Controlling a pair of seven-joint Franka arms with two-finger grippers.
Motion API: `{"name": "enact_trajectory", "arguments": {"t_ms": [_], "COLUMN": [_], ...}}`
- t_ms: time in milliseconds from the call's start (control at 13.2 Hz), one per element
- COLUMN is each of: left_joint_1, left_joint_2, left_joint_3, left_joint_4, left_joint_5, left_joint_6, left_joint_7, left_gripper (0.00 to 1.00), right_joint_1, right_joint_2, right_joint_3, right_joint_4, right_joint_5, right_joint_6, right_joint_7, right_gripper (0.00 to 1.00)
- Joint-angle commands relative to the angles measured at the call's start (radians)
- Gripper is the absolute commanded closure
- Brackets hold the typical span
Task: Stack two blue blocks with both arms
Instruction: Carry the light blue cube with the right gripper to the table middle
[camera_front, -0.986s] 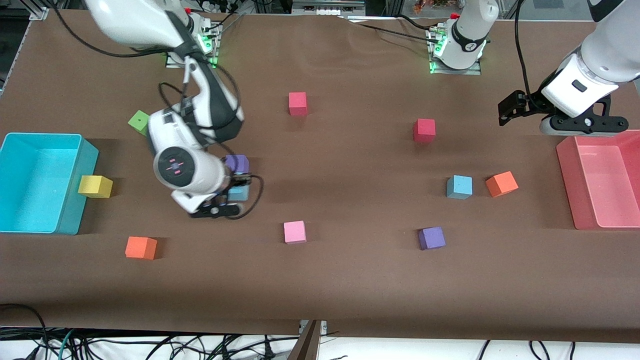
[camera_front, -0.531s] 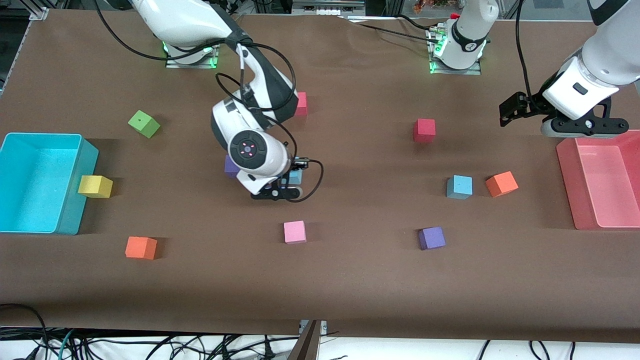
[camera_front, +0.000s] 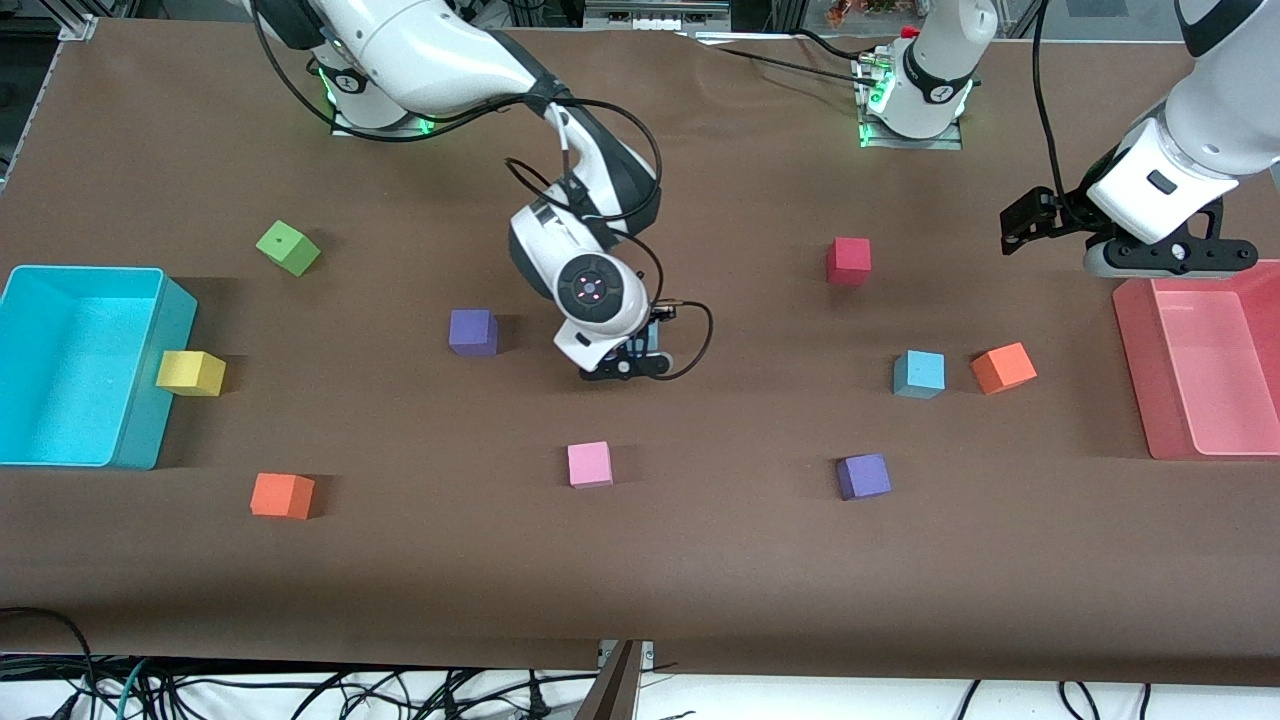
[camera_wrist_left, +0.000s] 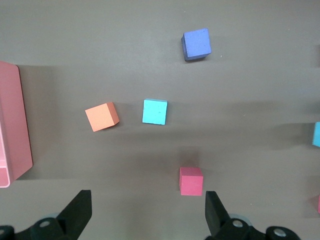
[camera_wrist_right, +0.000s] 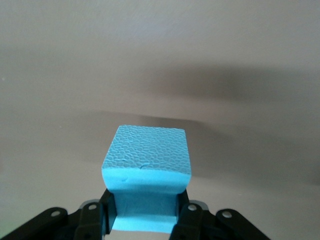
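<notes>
Front view: your right gripper (camera_front: 640, 352) pinches one blue block (camera_wrist_right: 146, 170) mid-frame; its resting mate (camera_front: 919, 374) lies rightward, probably nearer the waiting, spread left gripper (camera_front: 1025, 222).

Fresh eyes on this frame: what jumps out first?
The right gripper stands out: it hangs over the middle of the table, shut on a blue block squeezed between its fingers. The second blue block sits on the table beside an orange cube, toward the left arm's end. The left gripper waits open, up in the air by the pink bin.
</notes>
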Motion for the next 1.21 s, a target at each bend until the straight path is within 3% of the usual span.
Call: {"name": "enact_trajectory", "arguments": {"t_ms": [0, 228, 303, 379, 455, 1138], "left_joint_1": [-0.001, -0.001, -0.001, -0.001, -0.001, -0.001], "left_joint_2": [-0.009, -0.011, -0.011, -0.011, -0.011, -0.012], "left_joint_3": [0.003, 0.005, 0.005, 0.005, 0.005, 0.003], "left_joint_4": [-0.011, -0.010, -0.008, -0.008, -0.008, -0.013], "left_joint_5": [0.026, 0.026, 0.026, 0.026, 0.026, 0.026], "left_joint_6": [0.007, 0.005, 0.005, 0.005, 0.005, 0.002], "left_joint_7": [-0.008, -0.009, -0.009, -0.009, -0.008, -0.011], "left_gripper": [0.00, 0.00, 0.00, 0.00, 0.00, 0.00], "right_joint_1": [0.016, 0.017, 0.027, 0.030, 0.040, 0.022], "right_joint_2": [0.045, 0.062, 0.068, 0.070, 0.070, 0.029], "right_joint_3": [-0.005, -0.004, -0.004, -0.004, -0.005, -0.008], "right_joint_4": [0.043, 0.043, 0.043, 0.042, 0.042, 0.042], "right_joint_5": [0.006, 0.005, 0.005, 0.003, -0.006, -0.012], "right_joint_6": [0.010, 0.036, 0.047, 0.056, 0.075, 0.072], "right_joint_7": [0.024, 0.056, 0.059, 0.061, 0.061, -0.019], "right_gripper": [1.00, 1.00, 0.79, 0.28, 0.00, 0.00]}}
